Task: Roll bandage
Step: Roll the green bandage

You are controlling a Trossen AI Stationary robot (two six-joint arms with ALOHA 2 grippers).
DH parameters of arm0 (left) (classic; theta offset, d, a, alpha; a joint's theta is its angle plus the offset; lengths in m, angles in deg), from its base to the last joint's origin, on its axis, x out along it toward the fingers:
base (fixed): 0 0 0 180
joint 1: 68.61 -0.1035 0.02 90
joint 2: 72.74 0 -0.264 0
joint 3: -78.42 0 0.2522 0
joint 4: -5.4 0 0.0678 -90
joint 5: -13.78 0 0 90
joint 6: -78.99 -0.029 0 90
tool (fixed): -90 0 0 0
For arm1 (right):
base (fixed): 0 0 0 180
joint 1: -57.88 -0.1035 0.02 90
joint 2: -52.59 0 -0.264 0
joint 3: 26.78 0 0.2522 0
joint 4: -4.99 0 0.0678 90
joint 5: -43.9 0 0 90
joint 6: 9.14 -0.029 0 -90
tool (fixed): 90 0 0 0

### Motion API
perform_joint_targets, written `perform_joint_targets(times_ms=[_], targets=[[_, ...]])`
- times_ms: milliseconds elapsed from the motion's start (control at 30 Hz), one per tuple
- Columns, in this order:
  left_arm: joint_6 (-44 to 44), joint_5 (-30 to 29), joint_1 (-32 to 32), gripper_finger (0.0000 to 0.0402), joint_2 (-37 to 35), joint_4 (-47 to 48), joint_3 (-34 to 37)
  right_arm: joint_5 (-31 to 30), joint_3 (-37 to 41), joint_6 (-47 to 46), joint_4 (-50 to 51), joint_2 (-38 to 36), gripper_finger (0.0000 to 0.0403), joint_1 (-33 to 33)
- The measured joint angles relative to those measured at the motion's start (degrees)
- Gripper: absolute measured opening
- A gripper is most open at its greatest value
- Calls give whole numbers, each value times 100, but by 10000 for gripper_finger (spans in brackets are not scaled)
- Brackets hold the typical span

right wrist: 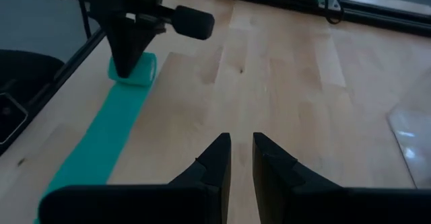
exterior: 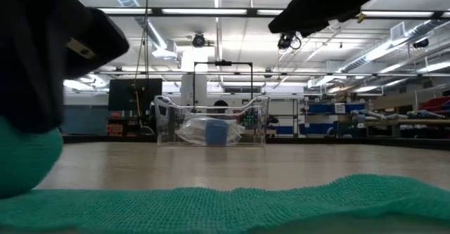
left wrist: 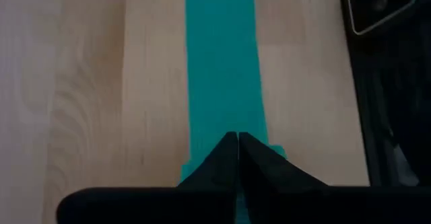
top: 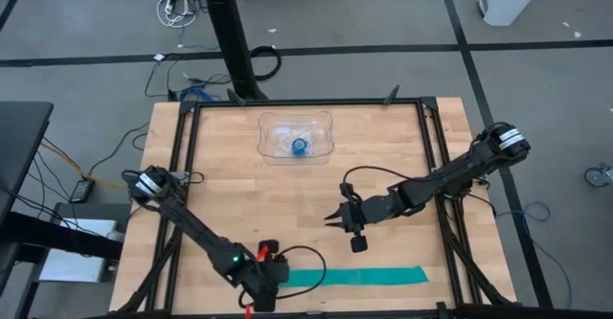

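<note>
Lying flat along the worktop's [top: 383, 156] near edge, bandage [top: 369, 277]; shut and empty against its rolled end, left end effector [top: 271, 279]; hovering apart above bare wood beyond the bandage, right end effector [top: 332, 219], fingers slightly parted, grasping nothing.

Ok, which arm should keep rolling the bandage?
Left, probably. Its pincer is shut and empty against the rolled end of the bandage at the table's front edge. The right pincer hangs mid-table, holding nothing, away from the strip.
</note>
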Motion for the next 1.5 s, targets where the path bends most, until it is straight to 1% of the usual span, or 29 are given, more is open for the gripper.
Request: perform_joint_targets(times_ms=[200, 300, 467, 500, 567, 667, 833, 933, 1033, 1300, 1333, 1400, 1467, 1500], targets=[[-570, -409, -279, 23, 21, -329, 91, -362, 0, -82, 494, -393, 52, -119], [-859, -418, -461, 23, 77, -470, 100, -514, 0, -120, 612, -553, 52, -177], [-1439, -209, -616, 23, 107, -1468, 93, -753, 0, -232, 841, -675, 52, -254], [-1469, -183, -620, 23, 97, -1537, 76, -771, 0, -243, 846, -675, 52, -271], [-1558, -93, -624, 23, 98, -1382, -31, -828, 0, -262, 864, -666, 52, -279], [-1555, 76, -622, 23, 101, -860, -249, -862, 0, -284, 890, -662, 52, -281], [-1434, 272, -618, 23, 101, 644, -810, -865, 0, -344, 864, -660, 52, -297], [-1340, 384, -620, 23, 90, 1100, -1008, -884, 0, -343, 801, -618, 52, -313], [-1338, 630, -653, 23, 92, 935, -1035, -884, 0, -339, 781, -618, 52, -314], [-1270, 679, -725, 23, 190, 509, -818, -836, 0, -397, 757, -618, 52, -319], [-1245, 753, -725, 23, 190, 521, -800, -749, 19, -469, 731, -618, 52, -319], [-1125, 917, -698, 23, 190, 558, -788, -370, 159, -700, 708, -620, 52, -346], [-1075, 947, -624, 23, 190, 566, -785, 28, 412, -925, 706, -618, 52, -427], [-1061, 945, -587, 23, 185, 536, -785, 96, 563, -1027, 649, -618, 52, -494]])
